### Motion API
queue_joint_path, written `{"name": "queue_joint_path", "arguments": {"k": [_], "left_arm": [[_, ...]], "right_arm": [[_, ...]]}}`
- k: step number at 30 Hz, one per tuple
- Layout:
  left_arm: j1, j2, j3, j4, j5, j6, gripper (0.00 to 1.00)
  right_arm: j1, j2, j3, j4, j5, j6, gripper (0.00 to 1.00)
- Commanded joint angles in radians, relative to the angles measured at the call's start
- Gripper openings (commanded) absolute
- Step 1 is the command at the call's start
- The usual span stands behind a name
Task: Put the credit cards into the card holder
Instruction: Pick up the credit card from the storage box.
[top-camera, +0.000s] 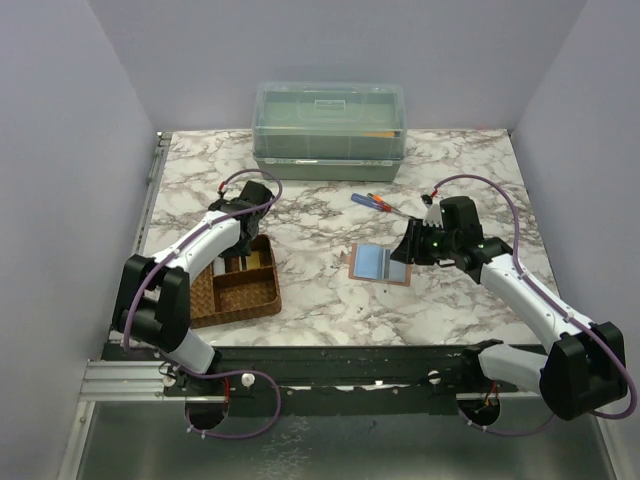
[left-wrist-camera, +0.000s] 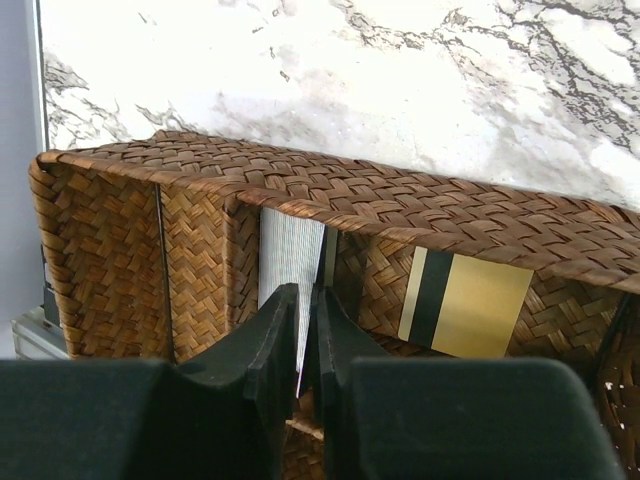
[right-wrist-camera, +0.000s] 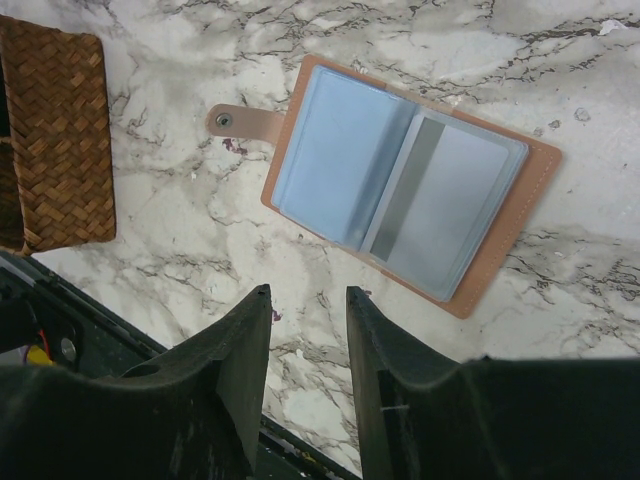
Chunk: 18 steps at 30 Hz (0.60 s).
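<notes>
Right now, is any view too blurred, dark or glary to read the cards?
Top external: even light, sharp. Left wrist: fingers near the lens dark and soft, silver-grey card and gold card crisp. Right wrist: card holder sharp, mildly glossy.

White, grey-veined marble surface (top-camera: 320, 290); brown herringbone-woven tray (left-wrist-camera: 400, 200); pinkish-tan leather card holder (right-wrist-camera: 540, 170), pale-blue inner sleeves; silver-grey finely lined card (left-wrist-camera: 290, 255); gold card (left-wrist-camera: 485, 310), black stripe, lower right.

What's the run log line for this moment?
left gripper: slightly open at silver-grey card in woven tray | right gripper: open, empty, near card holder | holder: lying open
</notes>
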Motion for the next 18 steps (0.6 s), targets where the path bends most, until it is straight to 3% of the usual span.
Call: {"name": "queue_joint_path", "arguments": {"k": [1, 4, 9, 18], "left_arm": [[-0.005, -0.053, 0.032, -0.026, -0.052, 0.010, 0.14], [-0.005, -0.062, 0.031, -0.029, -0.055, 0.014, 0.09], [-0.005, -0.054, 0.023, -0.028, -0.046, 0.019, 0.11], [-0.006, 0.002, 0.003, 0.008, -0.012, 0.023, 0.40]], "right_arm": [[0.005, -0.004, -0.009, 0.007, -0.011, -0.010, 0.40], [0.004, 0.000, -0.009, 0.007, -0.010, -0.009, 0.40], [0.005, -0.002, -0.007, 0.003, -0.011, -0.008, 0.40], [0.005, -0.004, -0.009, 0.005, -0.018, -0.008, 0.40]]}}
